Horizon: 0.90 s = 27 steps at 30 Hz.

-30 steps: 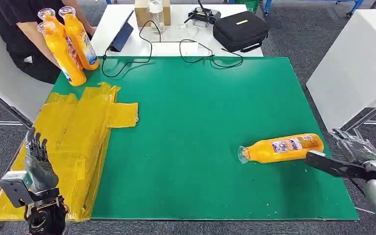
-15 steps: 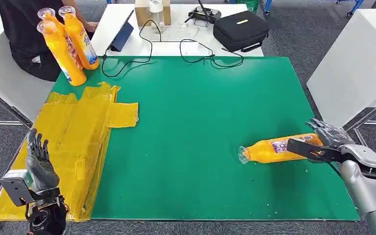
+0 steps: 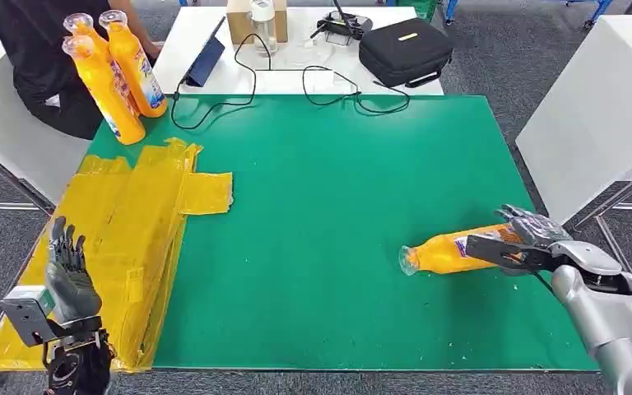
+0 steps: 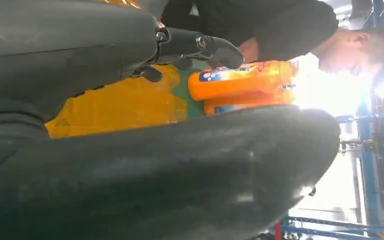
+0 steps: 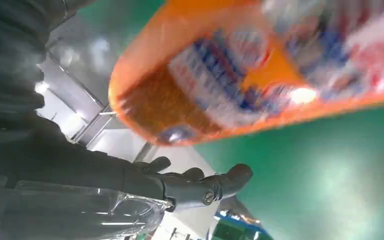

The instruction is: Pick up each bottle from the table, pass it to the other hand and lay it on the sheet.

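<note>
An orange bottle (image 3: 440,251) lies on its side on the green mat (image 3: 321,181) near the right front, cap pointing left. My right hand (image 3: 527,239) sits around its base end, thumb on the near side and fingers on the far side, spread and not closed on it. In the right wrist view the bottle (image 5: 260,75) is close and blurred, and the fingers (image 5: 200,185) stand apart from it. My left hand (image 3: 67,276) is raised with fingers spread and empty, at the near edge of the yellow sheet (image 3: 132,214). Three more orange bottles (image 3: 115,70) stand at the far left corner.
A person in black (image 3: 41,49) sits behind the standing bottles. A white table beyond the mat carries a black case (image 3: 403,49), cables and a tablet. Another white table (image 3: 601,107) stands to the right. In the left wrist view the bottles (image 4: 240,85) stand beyond the sheet (image 4: 125,102).
My right hand has come in from the table's right edge and moved left over the lying bottle's base. The bottle lies where it was. The left hand has hardly moved.
</note>
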Each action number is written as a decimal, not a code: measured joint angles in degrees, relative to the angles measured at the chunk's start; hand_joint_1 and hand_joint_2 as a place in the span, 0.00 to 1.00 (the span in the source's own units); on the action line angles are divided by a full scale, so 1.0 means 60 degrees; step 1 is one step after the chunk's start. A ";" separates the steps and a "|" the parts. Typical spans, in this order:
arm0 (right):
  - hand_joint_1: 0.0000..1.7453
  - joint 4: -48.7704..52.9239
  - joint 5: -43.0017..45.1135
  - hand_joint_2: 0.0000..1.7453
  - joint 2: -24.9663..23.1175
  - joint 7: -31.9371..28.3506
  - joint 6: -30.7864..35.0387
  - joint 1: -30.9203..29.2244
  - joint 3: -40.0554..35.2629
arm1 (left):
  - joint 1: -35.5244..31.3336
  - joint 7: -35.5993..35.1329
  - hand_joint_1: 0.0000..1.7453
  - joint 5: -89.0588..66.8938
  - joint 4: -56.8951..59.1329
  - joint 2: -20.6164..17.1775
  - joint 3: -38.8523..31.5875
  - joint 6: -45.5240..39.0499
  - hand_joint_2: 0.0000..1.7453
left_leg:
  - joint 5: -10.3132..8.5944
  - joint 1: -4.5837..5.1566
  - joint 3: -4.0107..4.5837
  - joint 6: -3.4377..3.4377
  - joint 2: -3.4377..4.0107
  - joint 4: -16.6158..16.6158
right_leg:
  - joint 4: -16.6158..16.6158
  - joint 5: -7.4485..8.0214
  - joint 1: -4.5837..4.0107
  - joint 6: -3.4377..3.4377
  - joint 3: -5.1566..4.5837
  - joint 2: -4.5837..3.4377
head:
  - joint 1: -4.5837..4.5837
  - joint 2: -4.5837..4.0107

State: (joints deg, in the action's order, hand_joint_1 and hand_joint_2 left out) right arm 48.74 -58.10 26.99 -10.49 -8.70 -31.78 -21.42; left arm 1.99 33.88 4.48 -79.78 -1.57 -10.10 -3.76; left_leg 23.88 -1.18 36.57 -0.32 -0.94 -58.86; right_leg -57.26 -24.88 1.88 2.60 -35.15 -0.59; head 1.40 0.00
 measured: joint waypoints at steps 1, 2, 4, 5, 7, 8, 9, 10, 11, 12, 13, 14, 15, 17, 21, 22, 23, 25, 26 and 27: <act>0.00 -0.0022 0.0000 1.00 -0.0018 0.0029 -0.0014 0.0054 -0.0070 | 0.0002 -0.0014 0.00 0.0055 -0.0004 -0.0022 0.0000 0.0011 0.00 | 0.0000 0.0000 0.0000 0.0000 0.0000 0.0000 | 0.0000 -0.0001 0.0000 0.0000 0.0000 0.0000 | 0.0000 0.0000; 0.00 -0.0054 -0.0004 1.00 -0.0054 0.0072 -0.0025 0.0105 -0.0160 | 0.0010 -0.0044 0.00 0.0069 -0.0004 -0.0029 0.0000 0.0007 0.00 | 0.0001 -0.0001 0.0000 0.0000 0.0000 0.0000 | 0.0000 -0.0001 -0.0001 0.0000 0.0000 0.0000 | 0.0000 0.0000; 0.00 -0.0168 -0.0048 1.00 -0.0139 0.0120 -0.0069 0.0127 -0.0321 | 0.0006 -0.0080 0.00 0.0084 -0.0004 -0.0029 0.0007 0.0004 0.00 | 0.0001 -0.0001 -0.0002 0.0000 0.0002 0.0000 | 0.0000 -0.0001 -0.0001 0.0000 0.0000 -0.0001 | 0.0000 0.0000; 0.00 -0.0247 -0.0102 1.00 -0.0200 0.0127 -0.0123 0.0129 -0.0437 | -0.0017 -0.0116 0.00 0.0102 -0.0004 -0.0030 0.0026 0.0004 0.00 | 0.0001 -0.0003 -0.0004 0.0000 0.0003 0.0000 | 0.0000 -0.0001 -0.0004 -0.0001 0.0000 -0.0001 | 0.0000 0.0000; 0.00 -0.0375 -0.0200 1.00 -0.0317 0.0152 -0.0167 0.0102 -0.0626 | -0.0086 -0.0215 0.00 0.0149 -0.0004 -0.0051 0.0058 0.0004 0.00 | 0.0002 -0.0006 -0.0019 0.0001 0.0003 0.0000 | 0.0001 -0.0001 -0.0007 -0.0001 0.0009 -0.0005 | 0.0004 0.0000; 0.00 -0.0441 -0.0237 1.00 -0.0368 0.0164 -0.0182 0.0077 -0.0740 | -0.0136 -0.0237 0.00 0.0157 -0.0004 -0.0066 0.0066 0.0000 0.00 | 0.0005 -0.0011 -0.0039 0.0002 0.0010 0.0001 | 0.0004 -0.0002 -0.0014 -0.0003 0.0022 -0.0008 | -0.0011 0.0000; 0.19 -0.0488 -0.0270 1.00 -0.0390 0.0164 -0.0215 0.0067 -0.0835 | -0.0180 -0.0240 0.00 0.0179 -0.0004 -0.0084 0.0069 0.0000 0.00 | 0.0012 -0.0014 -0.0058 0.0008 0.0012 0.0001 | 0.0008 -0.0003 -0.0017 -0.0004 0.0041 -0.0012 | 0.0000 0.0000; 0.97 -0.0525 -0.0303 1.00 -0.0408 0.0167 -0.0240 0.0063 -0.0940 | -0.0219 -0.0240 0.00 0.0215 0.0000 -0.0095 0.0077 0.0000 0.00 | 0.0018 -0.0015 -0.0081 0.0008 0.0013 0.0001 | 0.0011 -0.0005 -0.0019 -0.0005 0.0059 -0.0018 | -0.0007 0.0000; 1.00 -0.0561 -0.0324 1.00 -0.0415 0.0164 -0.0254 0.0059 -0.1063 | -0.0240 -0.0240 0.00 0.0251 0.0003 -0.0116 0.0102 0.0000 0.00 | 0.0027 -0.0016 -0.0107 0.0018 0.0015 0.0002 | 0.0014 -0.0010 -0.0021 -0.0008 0.0078 -0.0024 | -0.0004 0.0000; 1.00 -0.0590 -0.0324 1.00 -0.0415 0.0164 -0.0273 0.0078 -0.1148 | -0.0241 -0.0237 0.00 0.0255 0.0007 -0.0142 0.0135 0.0000 0.00 | 0.0035 -0.0016 -0.0130 0.0020 0.0019 0.0003 | 0.0016 -0.0014 -0.0021 -0.0008 0.0098 -0.0032 | -0.0007 0.0000; 1.00 -0.0638 -0.0321 1.00 -0.0415 0.0157 -0.0324 0.0101 -0.1254 | -0.0241 -0.0226 0.00 0.0270 0.0018 -0.0164 0.0157 0.0000 0.00 | 0.0044 -0.0017 -0.0150 0.0027 0.0020 0.0003 | 0.0017 -0.0020 -0.0021 0.0001 0.0113 -0.0034 | -0.0007 0.0000; 1.00 -0.0667 -0.0310 1.00 -0.0415 0.0146 -0.0331 0.0132 -0.1348 | -0.0240 -0.0211 0.00 0.0288 0.0036 -0.0171 0.0171 0.0000 0.00 | 0.0054 -0.0017 -0.0177 0.0028 0.0030 0.0004 | 0.0021 -0.0024 -0.0022 -0.0001 0.0129 -0.0044 | -0.0007 0.0000; 1.00 -0.0674 -0.0248 1.00 -0.0401 0.0146 -0.0328 0.0190 -0.1402 | -0.0231 -0.0204 0.00 0.0353 0.0051 -0.0182 0.0193 0.0000 0.00 | 0.0063 -0.0018 -0.0205 0.0018 0.0048 0.0005 | 0.0026 -0.0027 -0.0025 -0.0003 0.0157 -0.0058 | -0.0007 0.0000; 1.00 -0.0663 -0.0175 1.00 -0.0350 0.0160 -0.0324 0.0272 -0.1446 | -0.0204 -0.0175 0.00 0.0375 0.0062 -0.0193 0.0248 -0.0011 0.00 | 0.0098 -0.0018 -0.0259 0.0034 0.0061 0.0006 | 0.0036 -0.0041 -0.0025 -0.0003 0.0147 -0.0062 | 0.0000 0.0000; 1.00 -0.0623 -0.0131 1.00 -0.0270 0.0171 -0.0328 0.0378 -0.1494 | -0.0178 -0.0160 0.00 0.0412 0.0069 -0.0197 0.0306 -0.0066 0.00 | 0.0125 -0.0020 -0.0357 -0.0003 0.0063 0.0007 | 0.0040 -0.0088 -0.0030 -0.0011 0.0223 -0.0059 | -0.0011 0.0000; 1.00 -0.0608 -0.0113 1.00 -0.0266 0.0200 -0.0328 0.0399 -0.1497 | -0.0177 -0.0156 0.00 0.0412 0.0073 -0.0201 0.0306 -0.0069 0.00 | 0.0124 -0.0020 -0.0368 -0.0002 0.0064 0.0007 | 0.0040 -0.0087 -0.0030 -0.0008 0.0232 -0.0060 | -0.0004 0.0000; 1.00 -0.0590 -0.0069 1.00 -0.0259 0.0244 -0.0331 0.0411 -0.1497 | -0.0178 -0.0153 0.00 0.0412 0.0073 -0.0208 0.0310 -0.0077 0.00 | 0.0125 -0.0020 -0.0375 -0.0002 0.0066 0.0007 | 0.0040 -0.0087 -0.0030 -0.0007 0.0241 -0.0061 | -0.0011 0.0000; 1.00 -0.0521 0.0051 1.00 -0.0226 0.0328 -0.0331 0.0454 -0.1468 | -0.0178 -0.0131 0.00 0.0412 0.0073 -0.0215 0.0306 -0.0091 0.00 | 0.0126 -0.0020 -0.0378 -0.0002 0.0067 0.0007 | 0.0040 -0.0087 -0.0030 -0.0006 0.0269 -0.0061 | -0.0007 0.0000; 1.00 -0.0477 0.0116 1.00 -0.0222 0.0368 -0.0331 0.0484 -0.1443 | -0.0176 -0.0106 0.00 0.0426 0.0073 -0.0219 0.0306 -0.0098 0.00 | 0.0125 -0.0020 -0.0377 -0.0002 0.0067 0.0006 | 0.0040 -0.0085 -0.0030 -0.0004 0.0329 -0.0061 | -0.0007 0.0000; 1.00 -0.0441 0.0149 1.00 -0.0208 0.0379 -0.0331 0.0513 -0.1413 | -0.0170 -0.0080 0.00 0.0441 0.0077 -0.0219 0.0306 -0.0117 0.00 | 0.0122 -0.0020 -0.0376 -0.0001 0.0067 0.0005 | 0.0040 -0.0083 -0.0030 -0.0002 0.0339 -0.0062 | -0.0007 0.0000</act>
State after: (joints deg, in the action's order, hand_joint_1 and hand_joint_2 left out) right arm 46.10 -57.20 25.75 -8.22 -10.69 -28.70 -29.90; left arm 0.97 33.40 7.13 -79.32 -2.89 -8.26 -4.46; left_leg 24.62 -1.30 34.32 -0.33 -0.53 -58.82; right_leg -57.02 -25.37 1.70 2.58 -33.12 -0.96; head 1.36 0.00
